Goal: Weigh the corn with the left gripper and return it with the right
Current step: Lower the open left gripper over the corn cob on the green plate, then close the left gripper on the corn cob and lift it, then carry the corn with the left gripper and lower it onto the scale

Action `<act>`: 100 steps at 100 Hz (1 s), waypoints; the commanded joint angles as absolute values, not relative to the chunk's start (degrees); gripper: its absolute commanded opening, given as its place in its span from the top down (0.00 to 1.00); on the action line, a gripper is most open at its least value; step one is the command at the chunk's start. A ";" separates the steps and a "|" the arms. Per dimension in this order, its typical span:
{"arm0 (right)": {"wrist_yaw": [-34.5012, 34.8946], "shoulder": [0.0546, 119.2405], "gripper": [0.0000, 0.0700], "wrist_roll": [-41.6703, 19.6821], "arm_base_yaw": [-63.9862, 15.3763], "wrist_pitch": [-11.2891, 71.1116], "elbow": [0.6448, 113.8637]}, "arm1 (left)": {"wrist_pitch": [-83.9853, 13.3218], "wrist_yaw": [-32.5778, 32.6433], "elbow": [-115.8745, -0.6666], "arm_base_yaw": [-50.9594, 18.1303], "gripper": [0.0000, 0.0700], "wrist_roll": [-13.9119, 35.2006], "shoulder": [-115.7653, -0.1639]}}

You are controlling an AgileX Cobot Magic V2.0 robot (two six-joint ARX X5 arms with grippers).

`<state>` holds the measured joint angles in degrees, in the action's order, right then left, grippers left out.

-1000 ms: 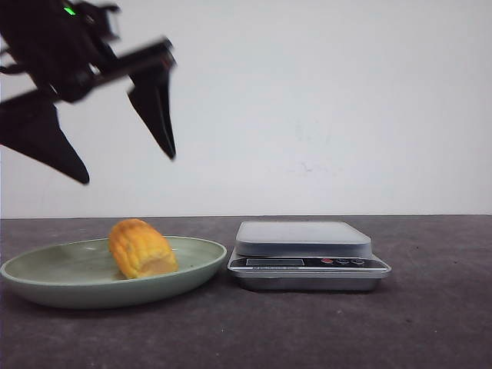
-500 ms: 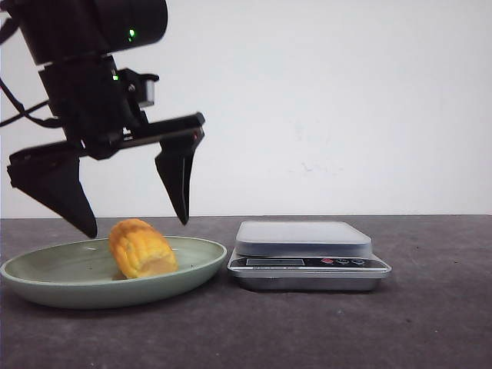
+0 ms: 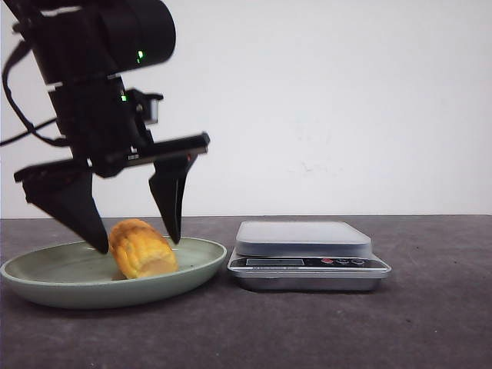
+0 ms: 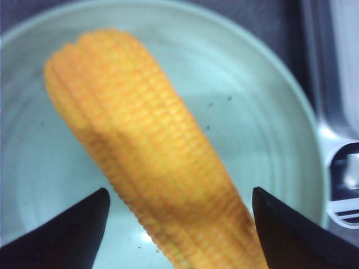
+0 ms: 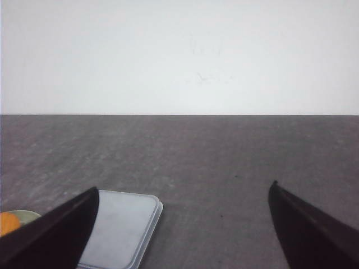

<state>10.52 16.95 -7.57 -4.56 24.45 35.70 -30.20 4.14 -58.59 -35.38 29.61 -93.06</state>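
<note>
Corn (image 3: 141, 248) is lying on its side in a pale green plate (image 3: 46, 280) that is sitting toward the left edge of the dark counter (image 3: 430, 323), near the front. Its paler cut end is facing forward and slightly right in the front view. The left gripper (image 3: 138, 242) is hanging directly over it with its two black fingers spread wide, one tip (image 3: 98, 244) reaching down just beside the cob on the left and the other (image 3: 172, 231) sitting just beside it on the right. Whether either tip is touching the kernels cannot be told from the front; the fingers are not clamping anything.

From the left wrist camera the corn (image 4: 151, 157) is filling the middle of the plate (image 4: 263, 112), running lengthwise between the two parted fingertips (image 4: 67, 232), with plate surface showing on both sides of it. Green lights are glowing on the arm above.

A silver kitchen scale (image 3: 307, 254) is standing just beside the plate on its right, about midway across the counter, its platform bare.

The right gripper (image 5: 179, 224) is showing only in its own wrist view, fingers spread wide apart and holding nothing, looking over the counter (image 5: 235, 157) with the scale's platform (image 5: 120, 227) and a sliver of the plate (image 5: 25, 214) and corn (image 5: 8, 223) below it.
</note>
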 commanded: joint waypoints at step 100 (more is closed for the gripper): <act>10.74 17.12 0.13 -8.58 -4.80 23.62 36.05 | -31.18 -0.14 -79.07 -38.41 0.84 27.88 -95.74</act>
